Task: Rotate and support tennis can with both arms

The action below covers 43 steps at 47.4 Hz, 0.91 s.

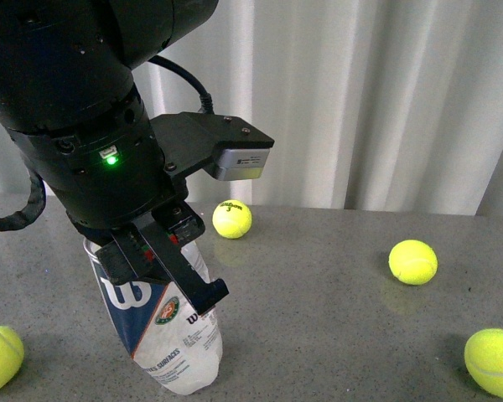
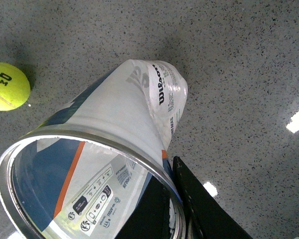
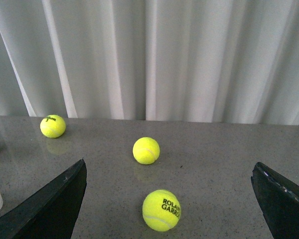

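Observation:
The tennis can stands tilted on the grey table at the lower left of the front view, its white-and-blue Wilson label facing me. My left gripper is shut on its rim, one finger inside and one outside. The left wrist view looks down into the can's open metal rim, with a black finger against the wall. My right gripper is open and empty, its two black fingers spread wide above the table. It does not show in the front view.
Yellow-green tennis balls lie on the table: one behind the can, two at the right, one at the left edge. The right wrist view shows three balls, the nearest marked Roland Garros. White curtains hang behind.

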### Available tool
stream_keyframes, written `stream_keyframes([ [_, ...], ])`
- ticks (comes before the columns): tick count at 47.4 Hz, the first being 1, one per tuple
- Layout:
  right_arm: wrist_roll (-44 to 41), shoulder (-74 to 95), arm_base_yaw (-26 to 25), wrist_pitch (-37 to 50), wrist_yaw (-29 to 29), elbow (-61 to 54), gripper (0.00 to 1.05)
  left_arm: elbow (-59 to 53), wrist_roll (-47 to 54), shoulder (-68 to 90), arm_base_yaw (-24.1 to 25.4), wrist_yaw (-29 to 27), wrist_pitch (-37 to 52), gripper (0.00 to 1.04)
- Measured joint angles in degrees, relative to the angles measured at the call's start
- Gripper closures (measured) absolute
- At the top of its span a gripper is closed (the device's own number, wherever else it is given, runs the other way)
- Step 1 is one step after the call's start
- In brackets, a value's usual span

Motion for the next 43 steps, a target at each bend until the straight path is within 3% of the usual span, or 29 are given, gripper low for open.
stream_keyframes([
  [9,0.0,0.0,0.0,0.0,0.0,0.0,0.07,-0.28,-0.26,0.37,-1.57,-0.74,1.03,1.0],
  [22,0.0,0.0,0.0,0.0,0.0,0.0,0.07,1.46,-4.46,0.72,-3.39,4.63,-0.42,0.47],
  [33,0.0,0.0,0.0,0.0,0.0,0.0,0.07,2.29,-6.75,-2.78,-3.78,5.38,-1.11,0.05],
  [43,0.0,0.0,0.0,0.0,0.0,0.0,0.07,2.05,-9.4,-4.72,-3.41,6.64,-0.83,0.07],
])
